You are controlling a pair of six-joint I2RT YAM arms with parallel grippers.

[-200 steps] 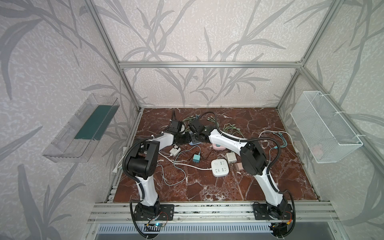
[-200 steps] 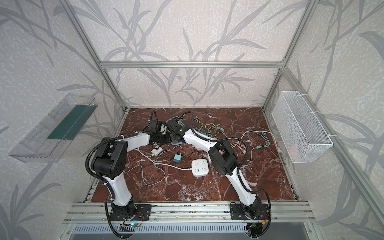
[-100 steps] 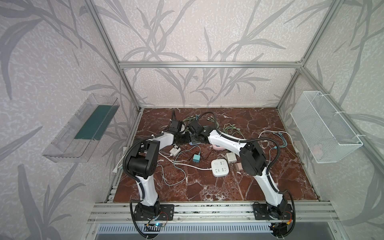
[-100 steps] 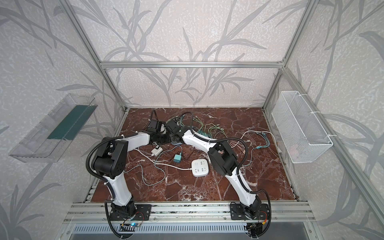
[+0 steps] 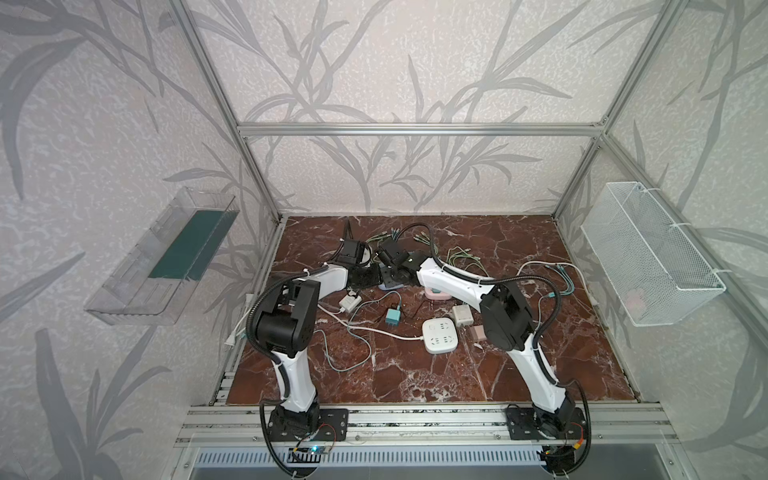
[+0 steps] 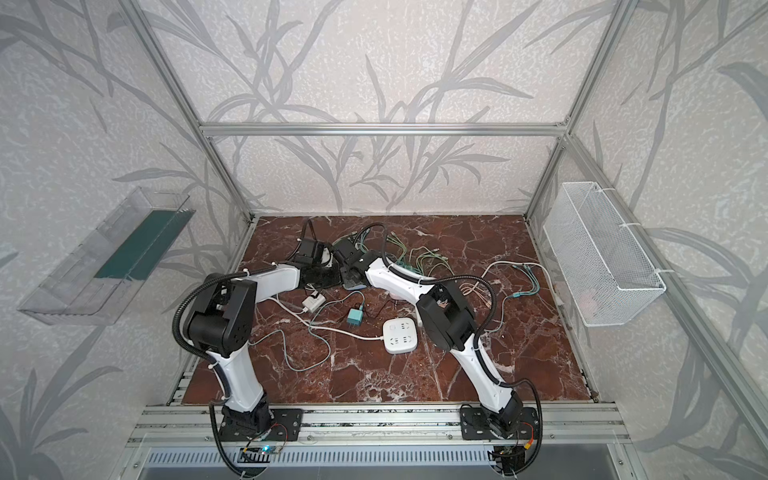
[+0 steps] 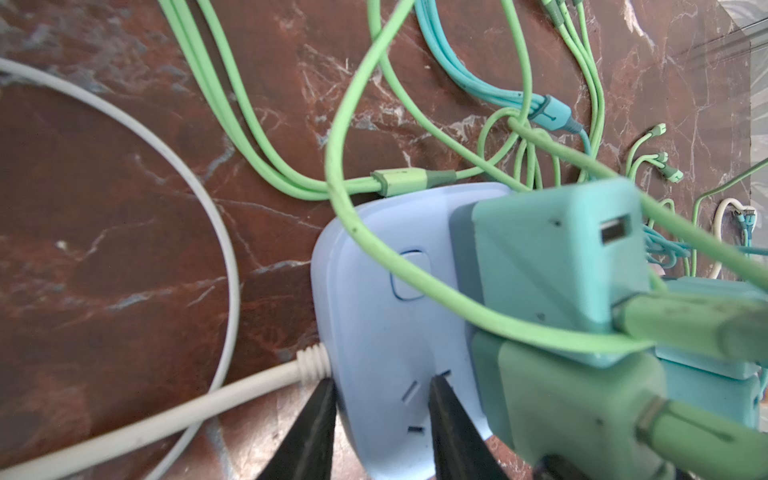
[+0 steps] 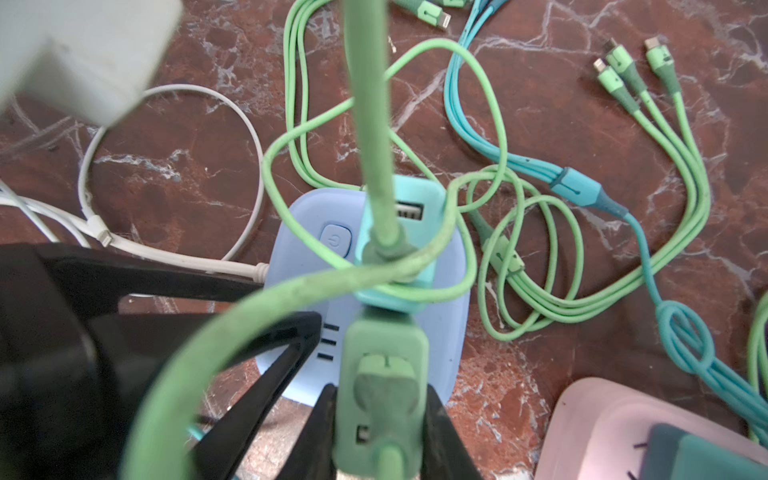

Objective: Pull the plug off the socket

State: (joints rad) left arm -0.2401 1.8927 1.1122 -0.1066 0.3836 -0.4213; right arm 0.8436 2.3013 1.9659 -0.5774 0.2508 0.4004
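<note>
— What does the right gripper (image 8: 380,392) have?
— A green plastic square plug (image 8: 382,357), clamped between both black fingers (image 8: 320,432), standing on the pale blue rounded plastic socket block (image 8: 449,340).
— And the left gripper (image 8: 291,303)?
— It pinches that block's edge.
— Anything else plugged in?
— A turquoise plastic charger cube (image 8: 430,195), just beside the green plug, with looped green rubber cables (image 8: 370,104) draped over both.

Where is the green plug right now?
In the right wrist view the green plug stands on the light-blue power strip beside a teal charger, clamped between the right tool's fingers. The strip lies at the marble table's far middle.
</note>
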